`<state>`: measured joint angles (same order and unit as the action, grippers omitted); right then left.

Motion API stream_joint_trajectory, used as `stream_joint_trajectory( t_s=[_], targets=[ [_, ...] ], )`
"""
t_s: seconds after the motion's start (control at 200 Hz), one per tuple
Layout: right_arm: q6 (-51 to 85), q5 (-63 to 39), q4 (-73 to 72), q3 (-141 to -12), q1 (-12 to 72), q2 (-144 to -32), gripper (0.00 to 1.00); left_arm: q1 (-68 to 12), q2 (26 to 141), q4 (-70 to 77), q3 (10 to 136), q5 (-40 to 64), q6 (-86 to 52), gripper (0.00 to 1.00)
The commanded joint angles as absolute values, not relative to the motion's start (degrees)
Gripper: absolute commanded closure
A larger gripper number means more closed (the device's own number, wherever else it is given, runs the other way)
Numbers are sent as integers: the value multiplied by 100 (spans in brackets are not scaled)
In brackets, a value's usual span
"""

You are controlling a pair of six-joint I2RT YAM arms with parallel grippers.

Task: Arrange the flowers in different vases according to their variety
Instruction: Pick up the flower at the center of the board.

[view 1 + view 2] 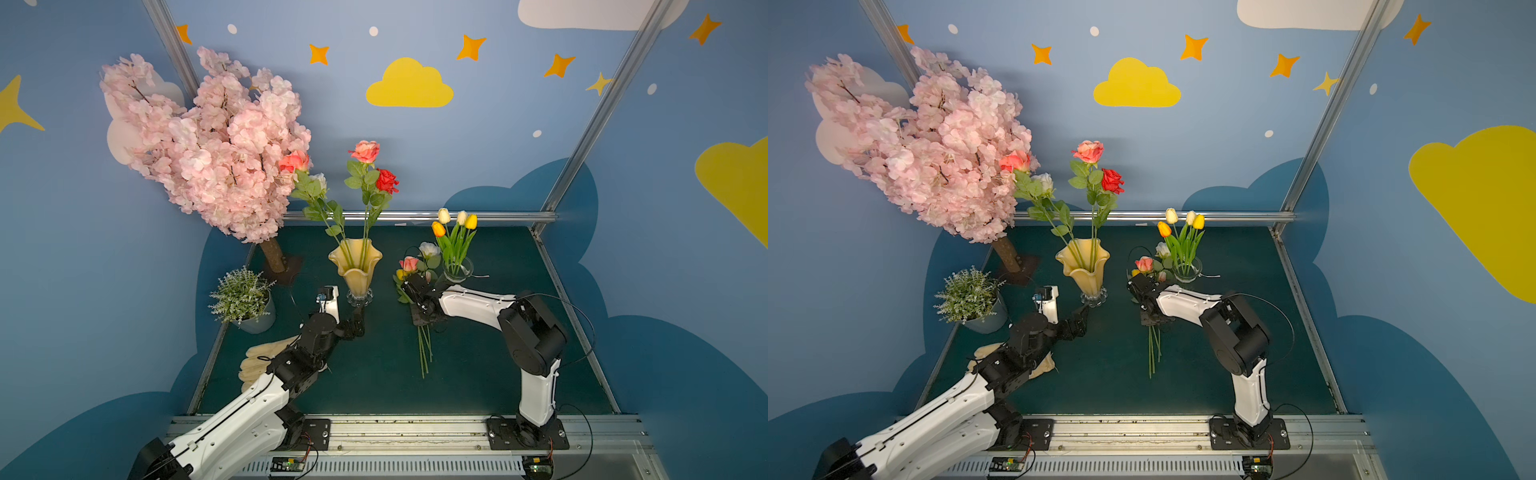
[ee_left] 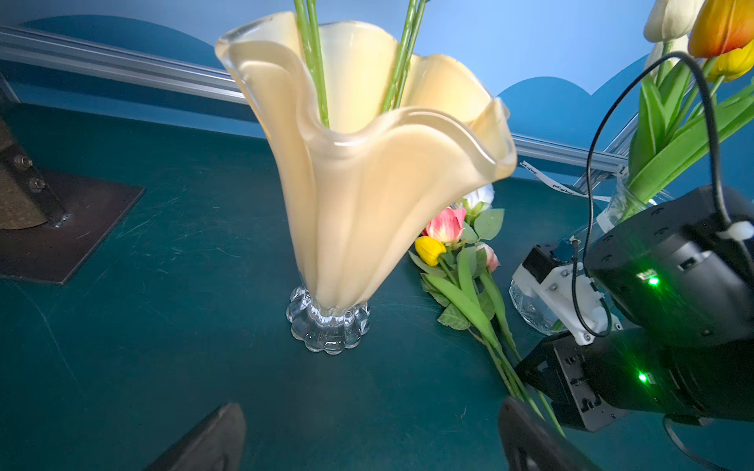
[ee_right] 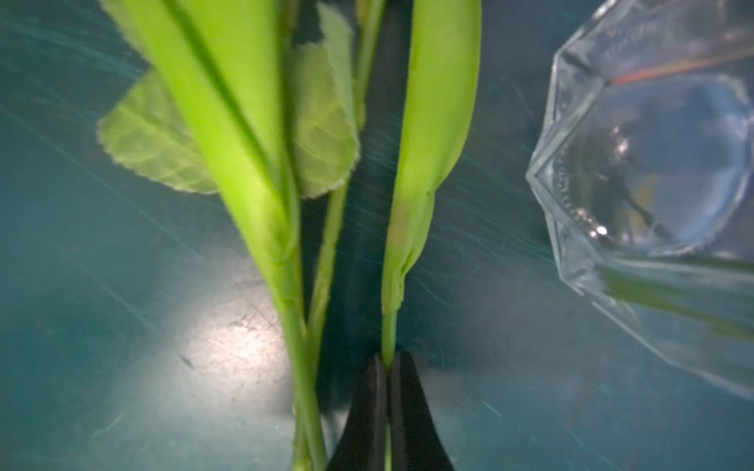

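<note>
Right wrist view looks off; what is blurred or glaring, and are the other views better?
Right wrist view: soft overall; the near leaves and the glass jar smear, and a glare patch sits on the table. Left wrist view: the yellow vase is sharp, though a green light on the right arm flares. Both top views: evenly lit, sharp.
</note>
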<state>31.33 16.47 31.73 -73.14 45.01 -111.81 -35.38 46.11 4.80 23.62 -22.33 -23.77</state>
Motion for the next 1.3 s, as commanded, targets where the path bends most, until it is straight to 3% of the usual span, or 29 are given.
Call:
stream_joint_trajectory(
  t_s=[0.0, 0.26, 0.546, 0.806, 1.046, 1.297],
  targets=[
    [3216, 1740, 3239, -7228, 4543, -10883, 100, -3516, 4560, 483, 2527, -2267, -2322, 0],
    [2882, 1658, 2034, -6122, 4584, -9249, 100, -3514, 4521, 492, 2512, -2299, -2308, 0],
    [1952, 532, 126, -4729, 4587, -7688, 100, -3516, 4397, 492, 2463, -2294, -2310, 0],
    [1069, 237, -707, -4348, 4578, -6571, 100, -3516, 4312, 500, 2441, -2282, -2307, 0],
    [37, 1165, -1462, -4376, 4463, -5918, 100, -3516, 4253, 536, 2395, -2266, -2313, 0],
    [-621, 1969, -2171, -4806, 4009, -5988, 100, -3512, 4262, 589, 2366, -2250, -2301, 0]
  ],
)
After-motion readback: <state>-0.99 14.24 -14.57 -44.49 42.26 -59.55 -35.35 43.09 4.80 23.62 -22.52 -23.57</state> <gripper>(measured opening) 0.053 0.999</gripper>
